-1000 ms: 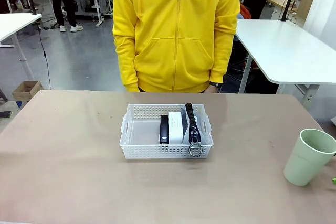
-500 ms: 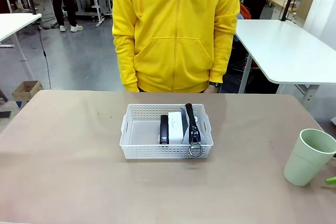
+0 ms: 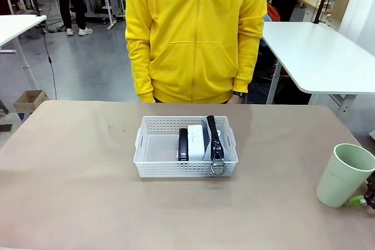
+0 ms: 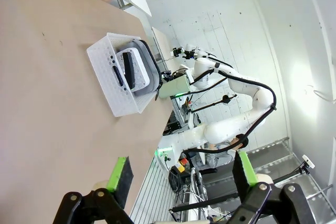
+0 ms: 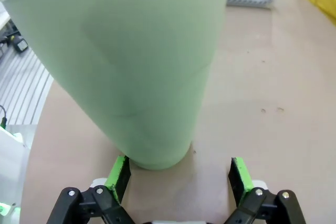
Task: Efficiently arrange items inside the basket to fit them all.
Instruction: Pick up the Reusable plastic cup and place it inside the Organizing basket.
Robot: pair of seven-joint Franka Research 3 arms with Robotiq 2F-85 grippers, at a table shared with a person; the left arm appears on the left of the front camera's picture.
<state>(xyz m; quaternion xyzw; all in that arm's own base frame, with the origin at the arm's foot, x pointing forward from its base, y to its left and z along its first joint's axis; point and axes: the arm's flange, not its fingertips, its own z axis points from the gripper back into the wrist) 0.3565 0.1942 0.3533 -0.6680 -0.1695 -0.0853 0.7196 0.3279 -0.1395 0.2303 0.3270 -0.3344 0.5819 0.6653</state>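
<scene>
In the front view, the white basket (image 3: 186, 148) is being seen near the middle of the tabletop (image 3: 82, 174), a little toward the far edge, where a person in a yellow hoodie (image 3: 196, 33) is standing. Inside its right half, the black stapler-like object (image 3: 183, 143), the small white box (image 3: 195, 141) and the grey pouch (image 3: 214, 140) are being kept side by side, the pouch's ring pull (image 3: 218, 167) hanging at the near wall. The pale green cup (image 3: 344, 174) is standing upright by the right edge, with the right gripper (image 3: 368, 198) being glimpsed just beside its base. In the left wrist view, the left gripper (image 4: 181, 174) is being held wide open with nothing between its green pads, above the tabletop and well apart from the basket (image 4: 113, 77). In the right wrist view, the right gripper (image 5: 178, 174) is being held open, its pads flanking the foot of the cup (image 5: 131, 56); contact cannot be told.
</scene>
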